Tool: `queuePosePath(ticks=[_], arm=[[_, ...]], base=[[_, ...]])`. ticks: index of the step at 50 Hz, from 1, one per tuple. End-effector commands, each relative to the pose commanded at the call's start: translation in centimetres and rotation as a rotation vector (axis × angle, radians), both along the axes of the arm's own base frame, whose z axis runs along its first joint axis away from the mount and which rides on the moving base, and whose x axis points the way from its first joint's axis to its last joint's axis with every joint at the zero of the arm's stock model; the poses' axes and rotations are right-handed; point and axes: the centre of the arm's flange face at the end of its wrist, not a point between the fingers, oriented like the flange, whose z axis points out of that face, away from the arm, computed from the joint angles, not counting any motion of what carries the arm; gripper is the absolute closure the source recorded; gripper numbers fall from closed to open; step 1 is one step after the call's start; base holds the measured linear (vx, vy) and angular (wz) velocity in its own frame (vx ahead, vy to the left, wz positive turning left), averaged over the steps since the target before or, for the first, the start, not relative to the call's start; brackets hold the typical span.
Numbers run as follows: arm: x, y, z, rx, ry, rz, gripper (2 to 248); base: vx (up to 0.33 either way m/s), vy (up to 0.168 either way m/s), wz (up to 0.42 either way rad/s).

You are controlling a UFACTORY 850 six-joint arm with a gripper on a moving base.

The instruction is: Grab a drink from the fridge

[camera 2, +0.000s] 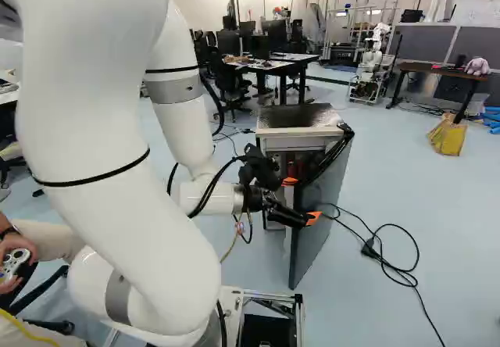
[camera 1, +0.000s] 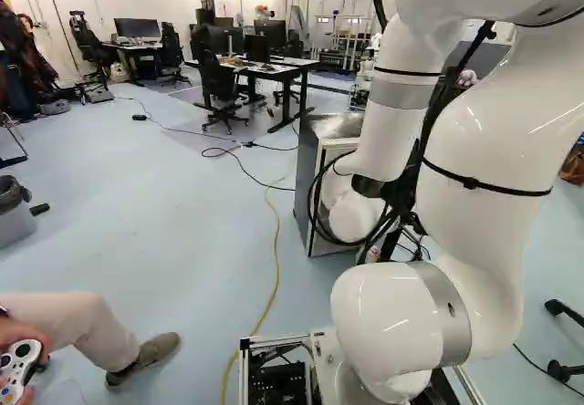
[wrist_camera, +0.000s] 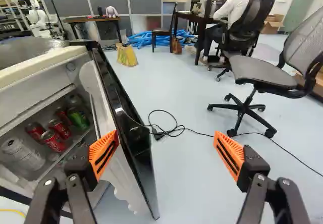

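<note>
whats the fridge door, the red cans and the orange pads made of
Fridge door: glossy black outside, perhaps glass or coated metal, given its sharp highlights. Inner lining: matte white, likely moulded plastic, from its scalloped edge. Red cans: probably printed aluminium; silvery tops. Orange pads: matte, ribbed, seemingly rubber or flexible plastic.

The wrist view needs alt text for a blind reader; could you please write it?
An open gripper is at the open door of a small fridge. Inside are red cans and a green drink; an office chair stands beyond.
</note>
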Motion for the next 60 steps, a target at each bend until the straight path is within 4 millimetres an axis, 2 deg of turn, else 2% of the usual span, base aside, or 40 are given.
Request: queuePosePath(ticks=[27, 60], arm=[[-1.9, -2.2, 0.2, -0.024, -0.005, -0.135, 3], [-1.7, -6.1, 0.2, -0.027, -0.017, -0.29, 3]], base=[[0.0, 0.0, 0.0], [0.0, 0.0, 0.0]])
